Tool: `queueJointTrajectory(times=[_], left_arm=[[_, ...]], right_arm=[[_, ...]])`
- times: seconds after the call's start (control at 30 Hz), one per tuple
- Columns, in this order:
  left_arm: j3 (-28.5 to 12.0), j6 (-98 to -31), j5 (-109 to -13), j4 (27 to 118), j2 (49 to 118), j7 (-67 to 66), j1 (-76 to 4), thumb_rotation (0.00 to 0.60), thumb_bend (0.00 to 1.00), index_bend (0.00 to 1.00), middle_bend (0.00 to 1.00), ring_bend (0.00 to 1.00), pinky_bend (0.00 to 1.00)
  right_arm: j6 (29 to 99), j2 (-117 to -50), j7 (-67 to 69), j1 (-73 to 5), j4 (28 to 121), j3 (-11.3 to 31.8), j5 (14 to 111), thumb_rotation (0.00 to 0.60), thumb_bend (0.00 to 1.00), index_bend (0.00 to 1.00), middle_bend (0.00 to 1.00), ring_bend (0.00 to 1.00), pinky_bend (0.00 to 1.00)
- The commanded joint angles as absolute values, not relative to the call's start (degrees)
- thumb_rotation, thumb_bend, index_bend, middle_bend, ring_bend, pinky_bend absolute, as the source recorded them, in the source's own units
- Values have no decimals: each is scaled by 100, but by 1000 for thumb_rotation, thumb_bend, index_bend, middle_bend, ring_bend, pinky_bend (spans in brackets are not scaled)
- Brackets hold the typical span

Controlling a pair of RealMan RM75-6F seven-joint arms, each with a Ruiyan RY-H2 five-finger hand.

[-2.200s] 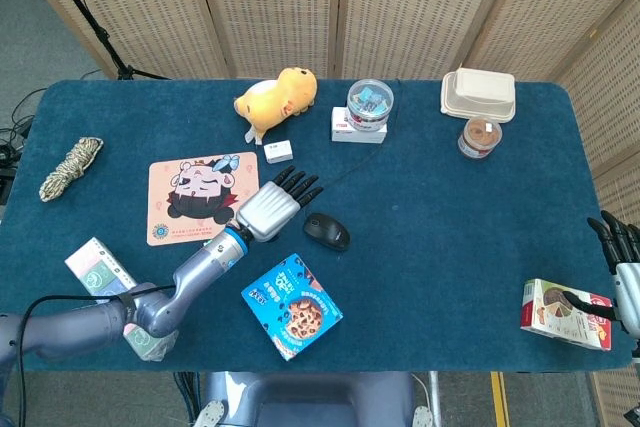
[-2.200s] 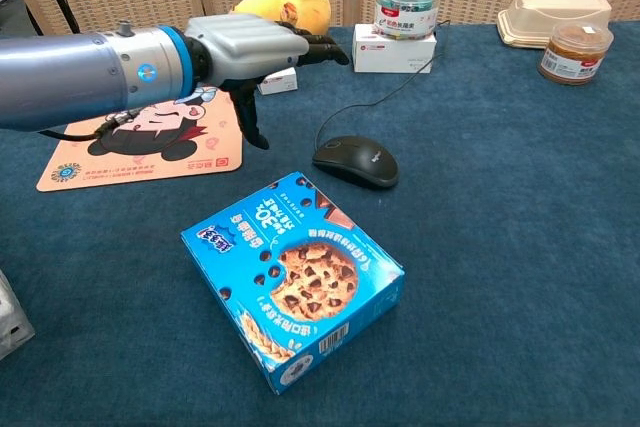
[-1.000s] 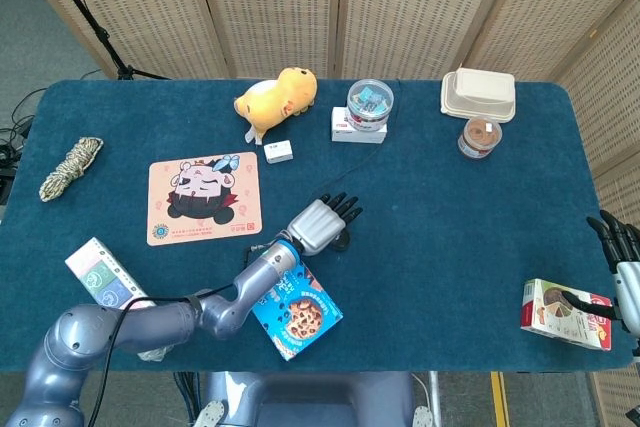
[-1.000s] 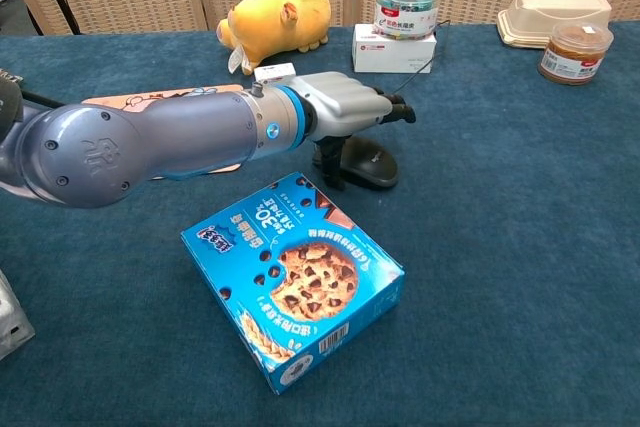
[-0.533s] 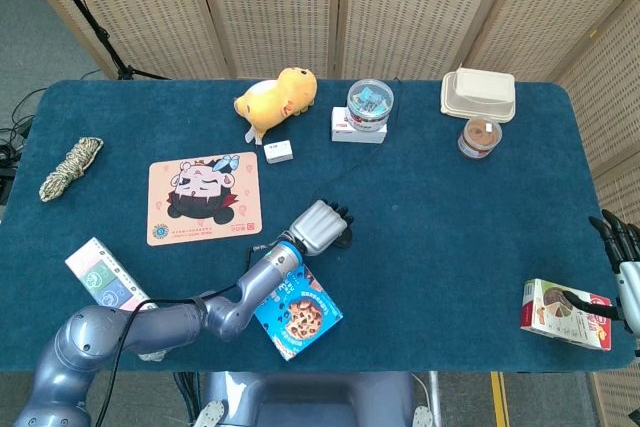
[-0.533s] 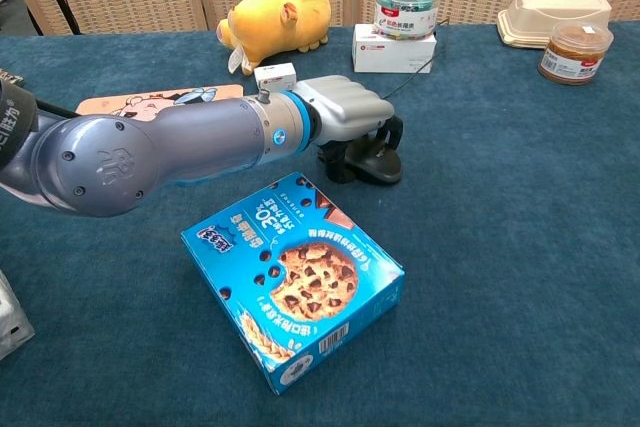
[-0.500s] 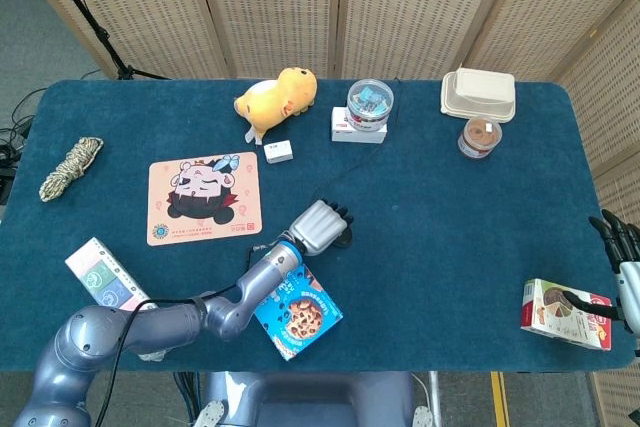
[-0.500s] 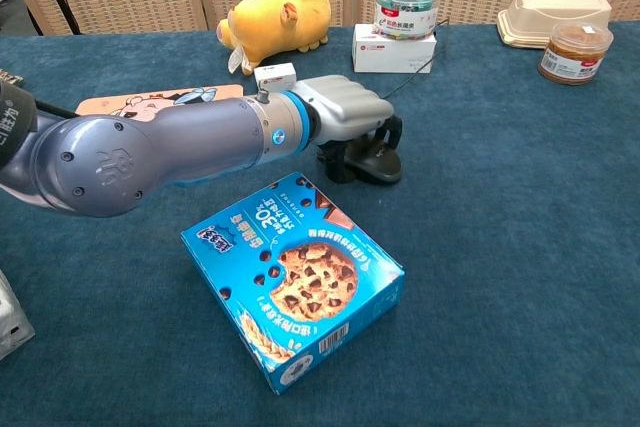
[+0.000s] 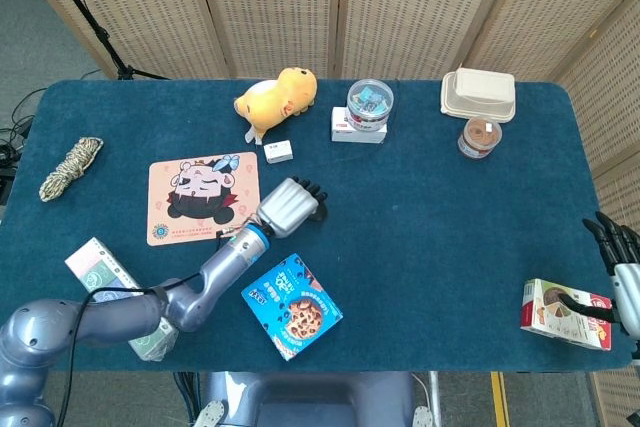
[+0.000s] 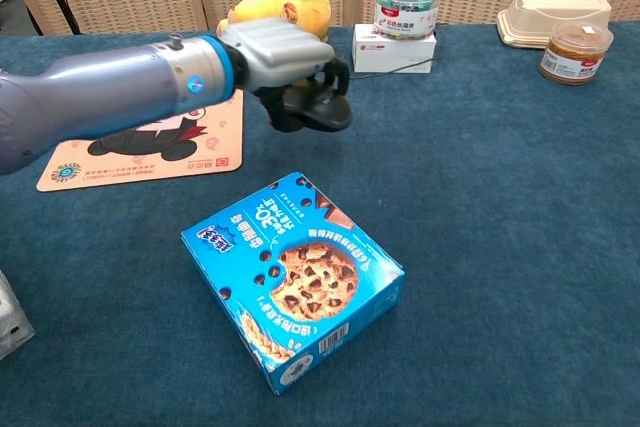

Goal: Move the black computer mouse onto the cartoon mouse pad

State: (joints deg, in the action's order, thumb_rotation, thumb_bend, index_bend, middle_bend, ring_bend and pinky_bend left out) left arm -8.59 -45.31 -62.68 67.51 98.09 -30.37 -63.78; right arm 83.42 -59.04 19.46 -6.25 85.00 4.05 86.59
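Note:
My left hand (image 9: 287, 205) grips the black computer mouse (image 10: 320, 111) from above and holds it off the table, just right of the cartoon mouse pad (image 9: 205, 197). In the chest view the left hand (image 10: 280, 59) hangs over the pad's right edge (image 10: 225, 152), with the mouse showing under the fingers. In the head view the hand hides most of the mouse. Its thin cable (image 10: 392, 71) runs back towards the white box. My right hand (image 9: 618, 252) is at the table's far right edge, fingers apart and holding nothing.
A blue cookie box (image 9: 292, 305) lies in front of the left hand. A yellow plush (image 9: 275, 99), a small white box (image 9: 278, 152), a clear jar (image 9: 369, 104), a takeaway container (image 9: 478, 94) and a brown jar (image 9: 480, 137) stand behind. A rope (image 9: 70, 167) lies far left, a snack box (image 9: 565, 313) far right.
My left hand closed on the mouse, lifted it and carried it left and back towards the mouse pad. The right hand has not moved.

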Motion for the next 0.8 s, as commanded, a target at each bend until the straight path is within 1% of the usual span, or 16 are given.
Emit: queueJointTrajectory(times=[0.03,0.2,0.37,0.6,0.8], left_arm=[[-595,-4780,-6763,6826,9356,-2542,-6040,600,397,414,313,319,414],[-201,-5139,-7613,6456,8990,-1535,-5656,600,387,419,313,319,414],[329,-5727,-8592,5511,8902,-98,-5263,600,371,424,314,319,414],[990,-6621,-9624,3502,9216,1639,-4869,600,354,444,325,338,414],[1450,-7118,-10202,1943,9579,2597,-4664,600,345,445,326,336,414]], right_arm=[[8335,-5913,1901,-627,8526,389,8686,600,0,0,0,0,0],[8329,-5934,1785,-632,8580,362,8733,600,0,0,0,0,0],[8282,-5989,1602,-649,8605,323,8770,600,0,0,0,0,0],[8207,-6133,1241,-667,8597,321,8691,600,0,0,0,0,0],[8218,-6258,888,-654,8635,363,8573,600,0,0,0,0,0]])
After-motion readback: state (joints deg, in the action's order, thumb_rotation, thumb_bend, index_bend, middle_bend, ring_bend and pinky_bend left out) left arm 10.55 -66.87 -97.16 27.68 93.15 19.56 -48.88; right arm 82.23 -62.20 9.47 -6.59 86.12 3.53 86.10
